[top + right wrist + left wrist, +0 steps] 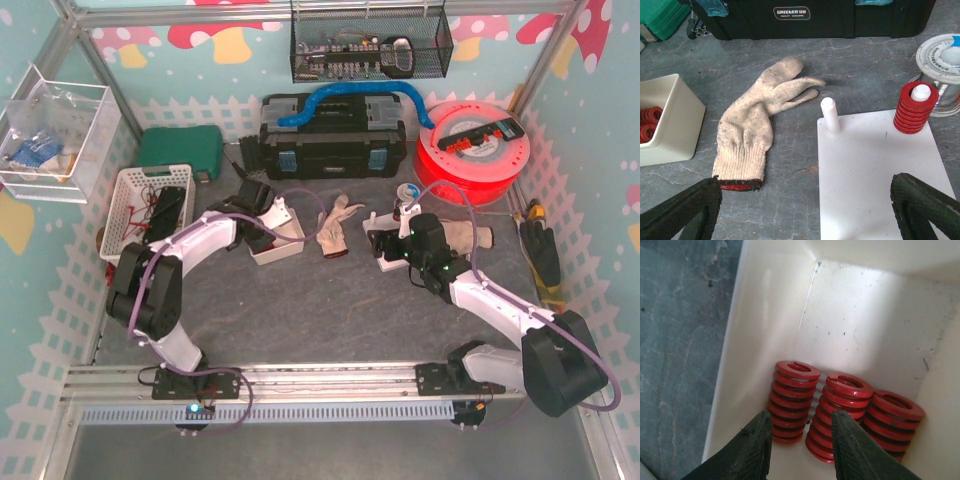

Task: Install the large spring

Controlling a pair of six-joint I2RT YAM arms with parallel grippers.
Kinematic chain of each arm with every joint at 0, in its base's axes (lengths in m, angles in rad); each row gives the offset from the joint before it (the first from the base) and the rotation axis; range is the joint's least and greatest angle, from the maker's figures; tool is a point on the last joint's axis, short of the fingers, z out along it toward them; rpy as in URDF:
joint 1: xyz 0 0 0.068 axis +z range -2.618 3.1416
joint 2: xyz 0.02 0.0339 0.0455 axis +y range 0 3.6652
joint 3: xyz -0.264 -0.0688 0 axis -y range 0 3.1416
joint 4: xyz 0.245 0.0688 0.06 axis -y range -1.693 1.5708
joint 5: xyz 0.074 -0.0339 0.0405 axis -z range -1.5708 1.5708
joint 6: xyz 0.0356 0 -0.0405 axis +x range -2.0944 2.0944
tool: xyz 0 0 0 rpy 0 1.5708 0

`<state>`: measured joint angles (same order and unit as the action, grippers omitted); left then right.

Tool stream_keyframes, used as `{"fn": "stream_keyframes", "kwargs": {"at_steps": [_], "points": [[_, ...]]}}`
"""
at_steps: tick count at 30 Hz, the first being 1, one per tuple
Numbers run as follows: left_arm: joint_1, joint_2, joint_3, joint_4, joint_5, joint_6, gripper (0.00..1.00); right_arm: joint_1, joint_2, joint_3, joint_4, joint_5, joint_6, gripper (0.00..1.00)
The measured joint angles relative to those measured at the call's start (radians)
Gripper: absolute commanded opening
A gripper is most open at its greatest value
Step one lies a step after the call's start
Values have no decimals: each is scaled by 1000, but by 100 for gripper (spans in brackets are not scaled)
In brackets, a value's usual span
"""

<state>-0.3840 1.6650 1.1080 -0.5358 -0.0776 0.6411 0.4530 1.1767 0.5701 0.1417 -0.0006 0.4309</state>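
Observation:
Three large red springs lie on their sides in a white bin (760, 330): left spring (792, 400), middle spring (842, 412), right spring (892, 420). My left gripper (801, 445) is open and empty just above them, its fingers straddling the gap between the left and middle springs. In the top view it (262, 232) is over the bin (278, 248). My right gripper (805, 210) is open wide and empty above the white base plate (875, 175). The plate has a bare white peg (829, 115) and a second peg carrying a red spring (912, 111).
A knit glove (757, 125) lies between bin and plate. A solder spool (945, 57), a black toolbox (332, 135), a red cable reel (475, 150), a white basket (150, 205) and a green case (180, 150) stand behind. Yellow-handled pliers (540, 245) lie at right.

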Motion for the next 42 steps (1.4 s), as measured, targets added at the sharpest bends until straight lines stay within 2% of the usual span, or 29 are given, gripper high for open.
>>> {"fn": "stream_keyframes", "kwargs": {"at_steps": [7, 12, 16, 19, 22, 24, 42], "points": [[10, 66, 0, -1, -13, 11, 41, 0, 0, 0, 0, 1, 0, 92], [10, 91, 4, 12, -31, 23, 47, 0, 0, 2, 0, 0, 0, 92], [10, 113, 14, 27, -57, 25, 47, 0, 0, 2, 0, 1, 0, 92], [10, 114, 18, 24, -55, 25, 40, 0, 0, 2, -1, 1, 0, 92], [10, 119, 19, 29, -45, 25, 27, 0, 0, 2, 0, 1, 0, 92], [9, 123, 19, 32, -36, 25, 23, 0, 0, 2, -1, 1, 0, 92], [8, 106, 20, 63, 42, 20, 18, 0, 0, 2, -1, 1, 0, 92]]}}
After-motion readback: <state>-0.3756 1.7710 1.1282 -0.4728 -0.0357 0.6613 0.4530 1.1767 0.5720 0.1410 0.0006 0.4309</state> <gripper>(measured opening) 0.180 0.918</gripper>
